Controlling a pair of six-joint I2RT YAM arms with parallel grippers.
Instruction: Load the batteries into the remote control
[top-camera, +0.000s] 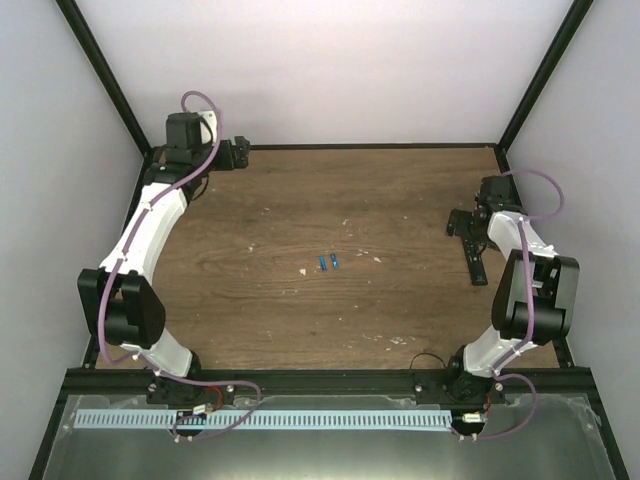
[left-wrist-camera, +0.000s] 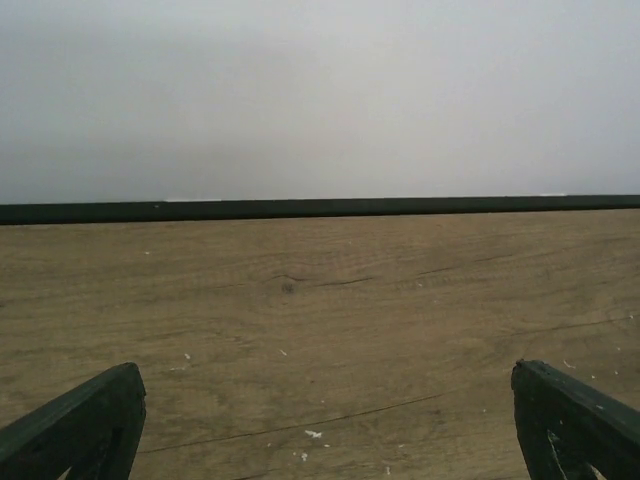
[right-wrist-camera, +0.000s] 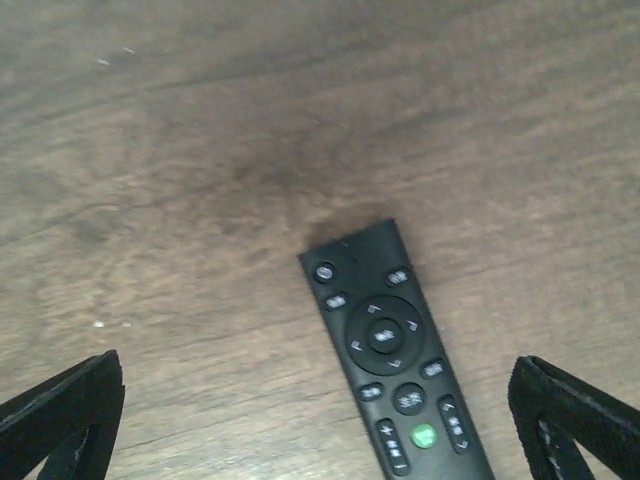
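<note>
**Right gripper (right-wrist-camera: 317, 415) over the remote control (right-wrist-camera: 388, 345).** The jaws stand at full spread and hold nothing, one finger on each side of the wrist view. The remote lies flat on the wooden table (top-camera: 290, 200) between them, nearer the right finger. It is button face up, with its long axis running slightly oblique to the line of approach. In the overhead view it lies near the table's right edge, partly under the gripper.

The two blue batteries (top-camera: 328, 262) lie side by side near the table's centre, well apart from the remote. The left gripper (left-wrist-camera: 325, 425) is equally wide and empty. It is at the far left corner, facing the back wall.

**Step in hand (judged):** grasping the remote.

- Turn the wrist a little so the fingers meet the two long edges squarely.
- Centre the body between the fingers before descending.
- Close on the plain side walls, not over the buttons.
- Take hold towards mid-length, so the bar does not pivot when lifted.

The battery bay is presumably on the hidden underside, so the grip should allow the remote to be turned over. No cover piece can be made out.
</note>
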